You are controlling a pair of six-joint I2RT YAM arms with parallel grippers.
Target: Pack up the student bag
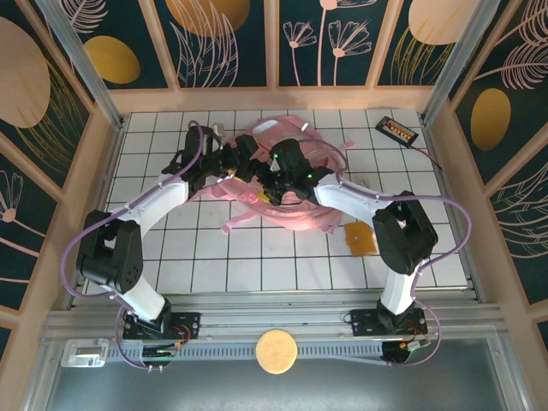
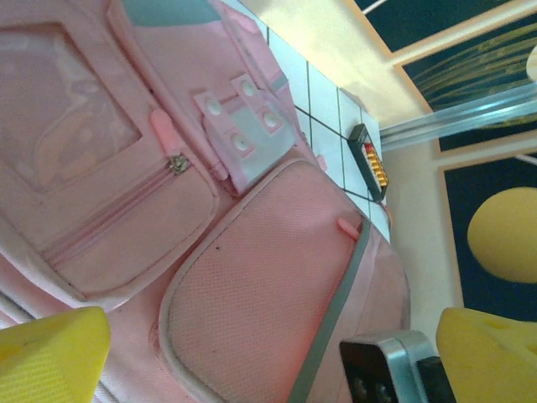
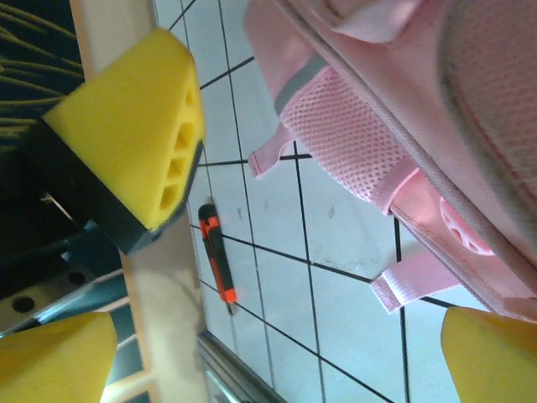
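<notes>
The student bag (image 1: 287, 193), a big pale-pink backpack, lies on the tiled table at the back centre. Both arms reach over it. My left gripper (image 1: 244, 164) hovers above its front; in the left wrist view the yellow fingertips (image 2: 50, 353) stand wide apart, open, over a grey-trimmed mesh pocket (image 2: 268, 285) with nothing clamped. My right gripper (image 1: 281, 169) sits beside it over the bag's edge. In the right wrist view it (image 3: 273, 357) is open, bare tiles between its fingertips (image 3: 54, 357), the student bag (image 3: 403, 101) and a pink strap end (image 3: 411, 281) to the right.
A black and orange device (image 1: 398, 130) lies at the back right, also in the left wrist view as the device (image 2: 373, 159). A tan square (image 1: 360, 238) rests near the right arm. An orange-black utility knife (image 3: 216, 252) lies by the wall. A yellow disc (image 1: 276, 351) sits on the front rail.
</notes>
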